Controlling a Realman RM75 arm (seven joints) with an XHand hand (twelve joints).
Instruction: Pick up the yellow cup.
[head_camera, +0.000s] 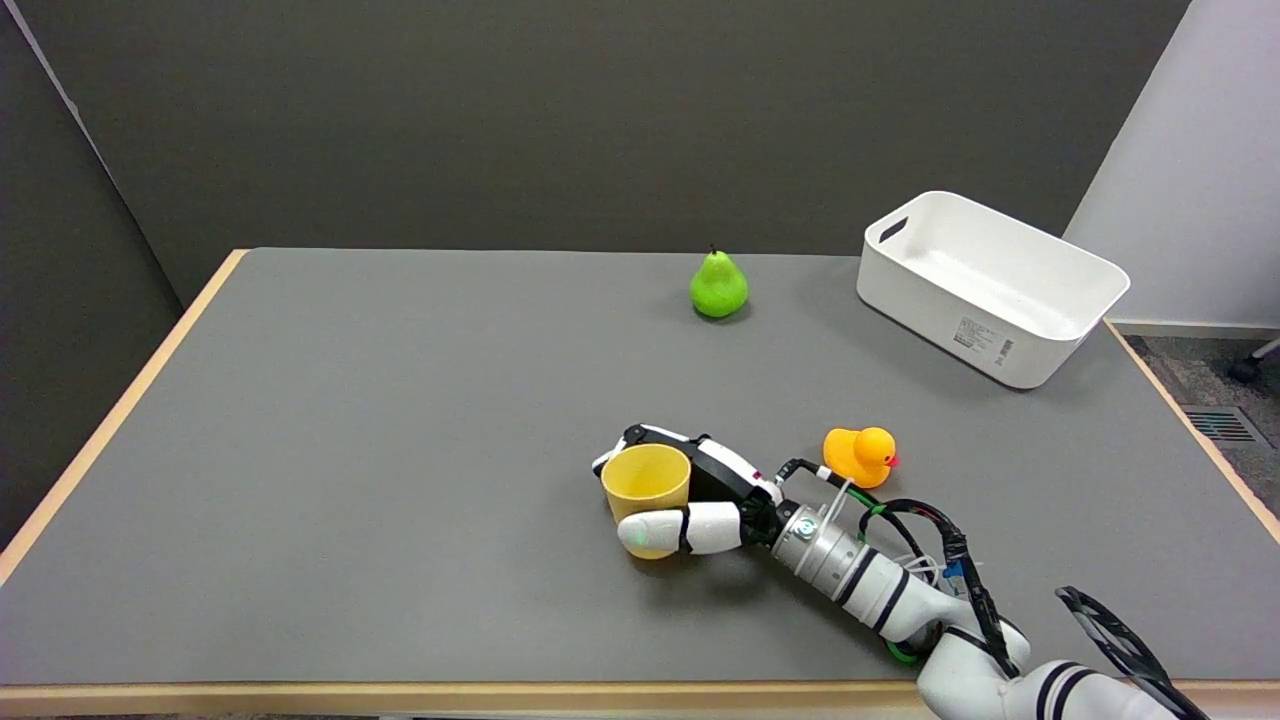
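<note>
white arm (900, 600) with silver wrist, black cables; black-and-white fingers (690, 528).

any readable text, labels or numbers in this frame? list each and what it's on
Nothing here can be read.
White bin: a label sticks on its near outer wall, print too small and blurred to make out.
Right hand: a small green light shows on the finger across the yellow cup; no characters.
Green pear, rubber duck, table: no markings visible.
</note>
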